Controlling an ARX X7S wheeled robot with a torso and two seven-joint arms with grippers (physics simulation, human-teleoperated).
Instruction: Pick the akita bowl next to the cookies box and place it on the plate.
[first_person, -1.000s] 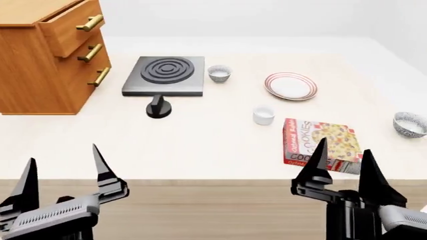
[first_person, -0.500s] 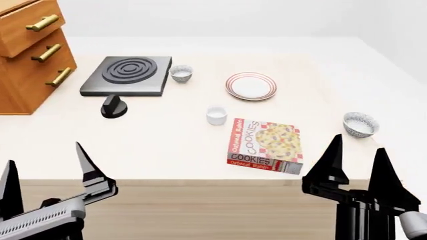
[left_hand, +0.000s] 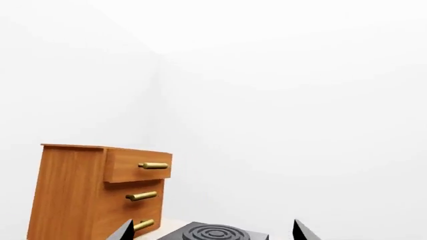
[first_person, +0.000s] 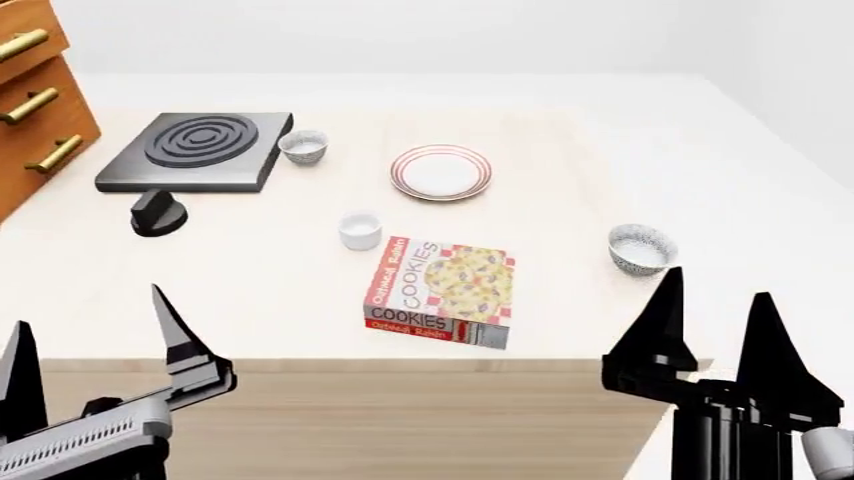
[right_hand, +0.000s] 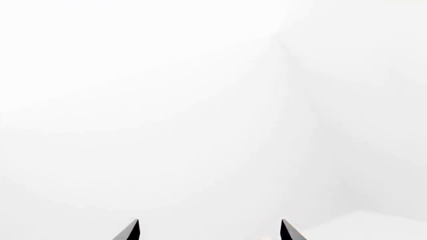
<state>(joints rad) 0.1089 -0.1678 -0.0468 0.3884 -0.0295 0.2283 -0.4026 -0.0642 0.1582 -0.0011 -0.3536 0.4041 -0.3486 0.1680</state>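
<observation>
Everything on the table has slid leftward in the head view since half a second ago, which suggests the base or head is turning toward the right side of the table; both arms hang low at the near edge as before.

The akita bowl (first_person: 641, 248), small, deep, round and grey-and-white speckled with a pale inside, sits upright on the pale wooden table (first_person: 561, 215), mouth up. Being round, it has no long axis to align with. It lies near the flat red-and-white checked cookies box (first_person: 442, 291) on that box's right, apart from it. The box lies flat, its long axis running left to right with a slight tilt.

The round white plate (first_person: 441, 172) with red rings lies farther back. A second speckled bowl (first_person: 303, 146) beside the black hotplate (first_person: 195, 147) is the wrong one.

The step in hand looks like the approach; nothing is grasped. The right gripper (first_person: 714, 315) is spread wide and empty, well short of the target bowl. The left gripper (first_person: 91, 340) is likewise spread and idle.

Next, the right arm likely needs to rise, reach forward and descend over the bowl's rim.
</observation>
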